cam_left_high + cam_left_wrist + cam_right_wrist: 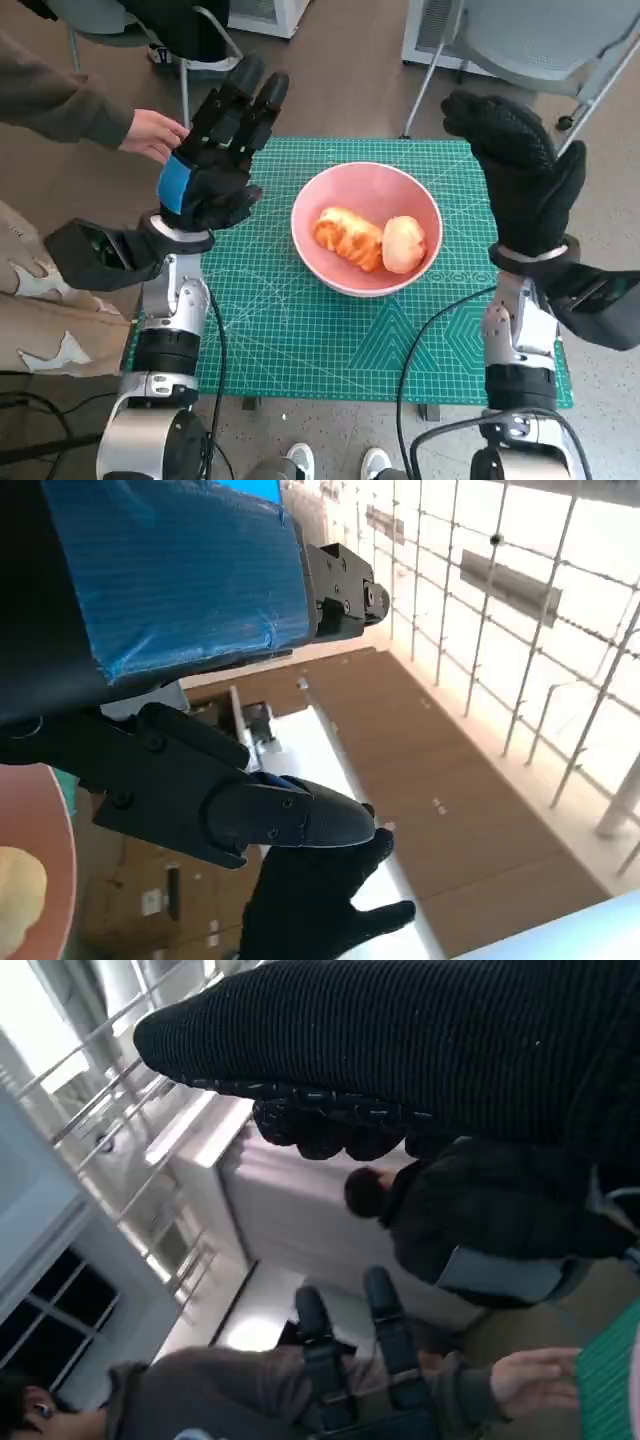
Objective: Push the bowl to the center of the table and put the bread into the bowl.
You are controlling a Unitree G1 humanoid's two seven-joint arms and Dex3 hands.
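Bread (368,241) fills the pink bowl (366,185) mid green mat (300,330); left hand (215,150) and right hand (520,175) hover spread, empty.

Green cutting mat (300,330) on table, person's hand (152,134) at its far-left corner, grey chair (540,40) beyond

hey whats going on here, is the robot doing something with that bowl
Right now neither hand is touching anything. The left hand and right hand are both raised above the table, fingers extended, holding nothing. The pink bowl sits near the middle of the green mat with two pieces of bread already inside it. A person's hand reaches in at the mat's far left corner, by the left hand. So the job looks done.
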